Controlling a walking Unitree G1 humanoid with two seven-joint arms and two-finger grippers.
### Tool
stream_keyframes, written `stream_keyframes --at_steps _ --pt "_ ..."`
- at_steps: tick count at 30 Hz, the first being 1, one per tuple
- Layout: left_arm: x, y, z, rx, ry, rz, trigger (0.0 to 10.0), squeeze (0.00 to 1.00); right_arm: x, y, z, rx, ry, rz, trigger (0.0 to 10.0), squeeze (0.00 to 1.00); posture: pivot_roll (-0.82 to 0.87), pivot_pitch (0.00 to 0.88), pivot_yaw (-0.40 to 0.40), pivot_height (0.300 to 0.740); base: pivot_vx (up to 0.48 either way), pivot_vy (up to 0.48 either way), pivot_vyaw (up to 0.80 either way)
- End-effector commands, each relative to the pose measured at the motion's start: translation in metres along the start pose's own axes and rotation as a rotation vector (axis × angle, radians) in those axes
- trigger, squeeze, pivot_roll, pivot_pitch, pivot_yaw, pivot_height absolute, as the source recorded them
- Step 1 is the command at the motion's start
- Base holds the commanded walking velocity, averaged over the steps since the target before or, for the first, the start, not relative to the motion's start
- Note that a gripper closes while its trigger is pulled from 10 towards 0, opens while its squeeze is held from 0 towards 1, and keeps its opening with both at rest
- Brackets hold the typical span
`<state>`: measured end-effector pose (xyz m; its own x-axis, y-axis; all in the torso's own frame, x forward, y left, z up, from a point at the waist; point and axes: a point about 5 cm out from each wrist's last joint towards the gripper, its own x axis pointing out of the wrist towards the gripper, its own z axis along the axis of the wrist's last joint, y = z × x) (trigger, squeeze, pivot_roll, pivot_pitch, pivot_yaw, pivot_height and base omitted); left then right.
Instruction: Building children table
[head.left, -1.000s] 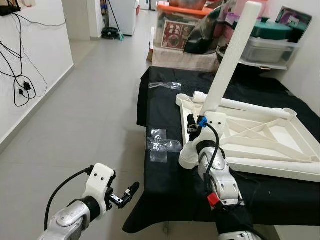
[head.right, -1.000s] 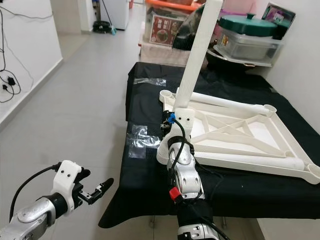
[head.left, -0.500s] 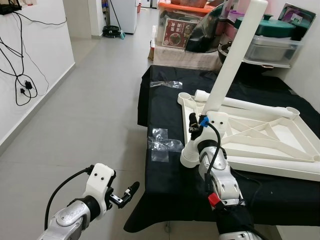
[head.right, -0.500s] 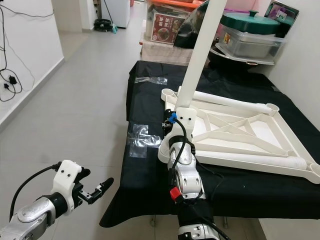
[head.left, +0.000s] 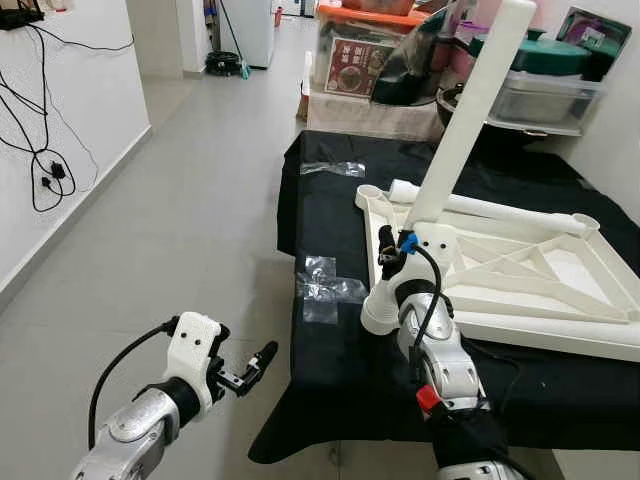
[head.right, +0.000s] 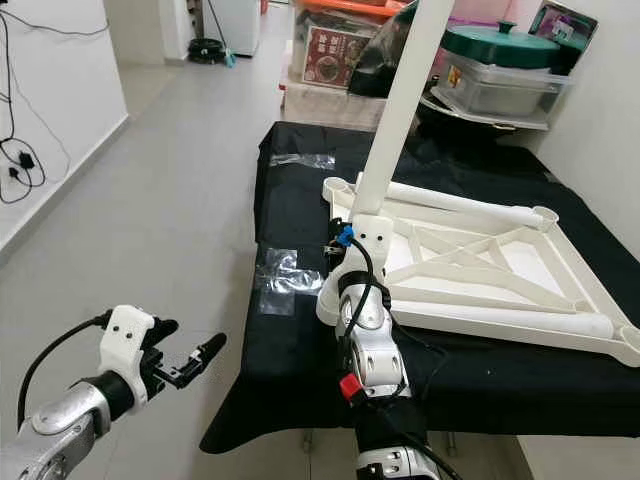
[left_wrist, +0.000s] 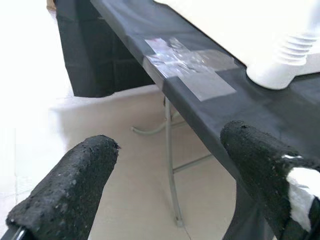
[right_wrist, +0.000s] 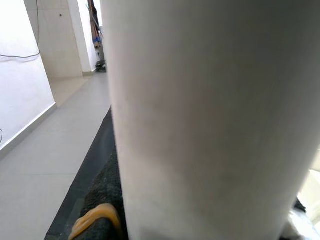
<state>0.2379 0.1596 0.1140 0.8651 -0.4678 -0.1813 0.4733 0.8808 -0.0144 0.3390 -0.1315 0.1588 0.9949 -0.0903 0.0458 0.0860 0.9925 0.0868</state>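
Right gripper (head.left: 385, 262) clamped on the white table leg (head.left: 468, 118), fingers closed round its lower part, just above the ribbed foot (head.left: 379, 310) at the tabletop frame's near left corner. Leg tilted, leaning up and to the right, its top end high above the table. In the right wrist view, pressed close against the leg's pale surface (right_wrist: 200, 125), a black finger (right_wrist: 102, 220) touching it at the side.

Left gripper (head.left: 252, 367) held out low over the grey floor (head.left: 170, 230), beside the near left corner of the black-covered table (head.left: 330, 370), touching nothing. Jaws parted wide and empty, as seen in the left wrist view, with the two black pads (left_wrist: 67, 192) well apart and the table edge between them further off.

Upside-down white children's tabletop frame (head.left: 510, 280) lying flat on the cloth to the right of the held leg, braces crossing inside it, round sockets at its corners. Another white leg (head.left: 480, 210) lying along its far edge. Clear tape stuck in a cross on the cloth just left of the ribbed foot; another strip of tape near the far left corner. Storage boxes (head.left: 365, 60) stacked beyond the table.
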Motion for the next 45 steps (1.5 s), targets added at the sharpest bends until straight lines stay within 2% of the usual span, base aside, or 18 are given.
stream_keyframes --at_steps 1,11,20,45 --pt "0.0002 -0.0018 0.0015 -0.009 -0.016 -0.007 10.0 0.00 -0.0024 -0.0177 -0.0192 -0.030 0.088 -0.071 10.0 0.00 0.07 0.000 -0.095 0.740 0.364 0.000 0.00" --pt "-0.0003 -0.0033 -0.0003 -0.009 -0.011 -0.013 10.0 0.00 -0.0026 -0.0179 -0.0193 -0.036 0.088 -0.069 10.0 0.00 0.07 0.000 -0.097 0.740 0.321 0.000 0.00" --pt "-0.0008 -0.0086 -0.0037 -0.013 -0.004 -0.036 10.0 0.00 -0.0025 -0.0177 -0.0198 -0.035 0.088 -0.065 10.0 0.00 0.07 0.000 -0.098 0.740 0.000 0.000 0.00" --pt "0.0004 -0.0097 -0.0062 -0.013 0.007 -0.041 10.0 0.00 -0.0017 -0.0155 -0.0193 -0.027 0.086 -0.053 10.0 0.00 0.06 0.000 -0.100 0.740 0.000 0.000 0.00"
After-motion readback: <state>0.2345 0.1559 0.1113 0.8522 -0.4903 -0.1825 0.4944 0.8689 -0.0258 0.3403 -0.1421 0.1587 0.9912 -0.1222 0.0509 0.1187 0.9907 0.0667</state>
